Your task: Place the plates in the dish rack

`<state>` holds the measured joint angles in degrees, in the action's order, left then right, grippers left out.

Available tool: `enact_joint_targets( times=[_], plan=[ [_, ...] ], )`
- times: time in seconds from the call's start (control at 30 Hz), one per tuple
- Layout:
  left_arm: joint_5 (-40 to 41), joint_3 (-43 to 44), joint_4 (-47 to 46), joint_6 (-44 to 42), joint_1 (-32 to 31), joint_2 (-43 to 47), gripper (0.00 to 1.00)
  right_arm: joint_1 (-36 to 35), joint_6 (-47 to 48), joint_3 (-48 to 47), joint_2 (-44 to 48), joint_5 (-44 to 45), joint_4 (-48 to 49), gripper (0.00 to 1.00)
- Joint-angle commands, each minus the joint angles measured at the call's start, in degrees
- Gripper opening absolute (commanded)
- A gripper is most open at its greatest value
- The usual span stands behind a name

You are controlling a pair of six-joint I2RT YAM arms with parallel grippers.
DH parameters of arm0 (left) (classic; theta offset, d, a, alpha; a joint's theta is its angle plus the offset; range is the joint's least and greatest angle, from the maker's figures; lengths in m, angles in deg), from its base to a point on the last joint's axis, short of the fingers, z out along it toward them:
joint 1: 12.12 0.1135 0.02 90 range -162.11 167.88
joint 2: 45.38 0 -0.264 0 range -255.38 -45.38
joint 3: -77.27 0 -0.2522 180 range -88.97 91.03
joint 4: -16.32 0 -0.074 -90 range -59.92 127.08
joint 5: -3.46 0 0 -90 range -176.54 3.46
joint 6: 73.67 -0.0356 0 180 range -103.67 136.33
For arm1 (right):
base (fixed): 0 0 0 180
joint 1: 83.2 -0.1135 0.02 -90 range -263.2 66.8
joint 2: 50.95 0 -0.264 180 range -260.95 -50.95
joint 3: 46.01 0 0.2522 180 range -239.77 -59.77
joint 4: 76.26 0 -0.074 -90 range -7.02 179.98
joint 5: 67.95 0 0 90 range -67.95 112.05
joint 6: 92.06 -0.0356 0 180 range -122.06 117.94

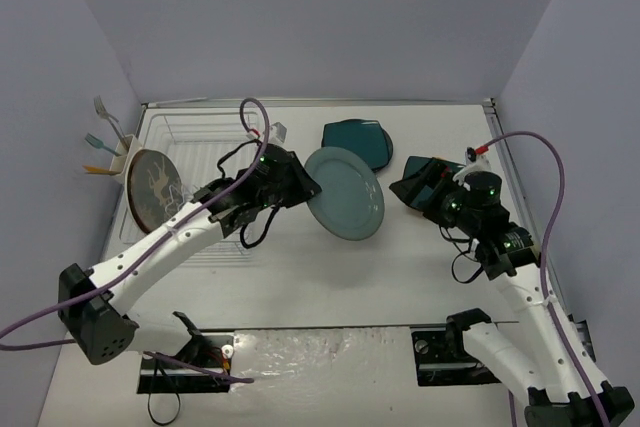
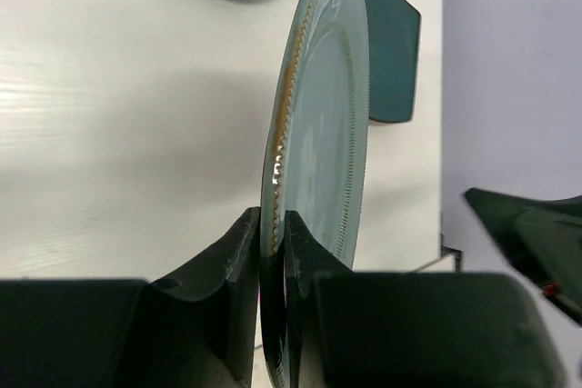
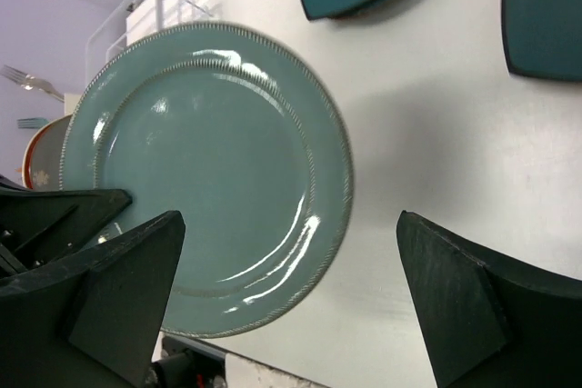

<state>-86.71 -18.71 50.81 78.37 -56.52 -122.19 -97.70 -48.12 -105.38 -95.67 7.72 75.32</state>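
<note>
now, blue-grey plate pinched on edge, right jaws wide

the left gripper (image 2: 273,224) is closed tight on the rim of the blue-grey plate (image 3: 209,179); the plate stands nearly upright, lifted clear of the table (image 1: 300,277), its beaded rim running up between the two dark fingers; from above it sits just right of the dish rack (image 1: 200,137) and near the middle of the table; the right gripper (image 3: 289,217) stands spread wide and holds nothing, its fingers apart on either side of the plate's face as its own camera sees it, not touching it; one dark teal plate (image 1: 358,142) lies flat behind the held plate, with another plate stacked under it; a second dark teal plate (image 3: 546,15) lies flat near the right gripper; the grey-brown reindeer plate (image 1: 152,187) leans on edge at the left end of the rack, beside the cutlery cup (image 1: 120,159)
</note>
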Motion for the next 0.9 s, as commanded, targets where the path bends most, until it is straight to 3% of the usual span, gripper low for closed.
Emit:
enact_joint_targets(
  times=[0.0, 0.23, 0.43, 0.73, 0.87],
  plan=[
    [8.55, 9.26, 6.68, -18.94, 5.33, 9.24, 0.0, 0.09, 10.18, -9.59, -3.42, 0.93, 0.91, 1.0],
    [12.51, 17.26, 20.3, -46.41, 17.87, 13.58, 0.0, 0.18, 17.35, -14.38, -9.12, 0.18, 0.94, 1.0],
    [15.88, 21.31, 23.44, -65.22, 27.72, 12.59, 0.0, 0.26, 18.91, -14.17, -12.8, -2.62, 2.29, 1.0],
    [15.07, 21.74, 18.28, -77.73, 39.9, 6.05, 0.0, 0.28, 20.96, -14.0, -15.38, -3.34, 3.4, 1.0],
    [14.56, 21.22, 16.6, -79.26, 41.67, 3.63, 0.0, 0.63, 21.09, -13.14, -15.3, -3.41, 3.76, 1.0]
  ],
)
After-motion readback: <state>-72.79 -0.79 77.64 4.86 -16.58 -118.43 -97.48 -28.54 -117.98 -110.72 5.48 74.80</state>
